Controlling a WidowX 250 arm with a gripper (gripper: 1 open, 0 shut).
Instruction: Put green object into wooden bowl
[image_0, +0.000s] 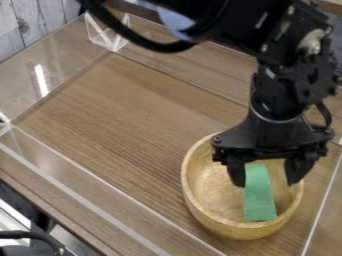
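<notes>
The green object (258, 193) is a flat bright-green block lying inside the wooden bowl (201, 190), toward its right side. The bowl is round and light tan and stands at the front right of the table. My gripper (269, 166) is black and hangs low over the bowl, its two fingers spread open on either side of the block's far end. One fingertip (234, 172) is left of the block, the other (303, 170) right of it. The fingers are not closed on the block.
The wooden table (120, 110) is enclosed by clear acrylic walls (54, 160). A small clear stand (107, 35) sits at the back left. The bowl is close to the right wall and the front edge.
</notes>
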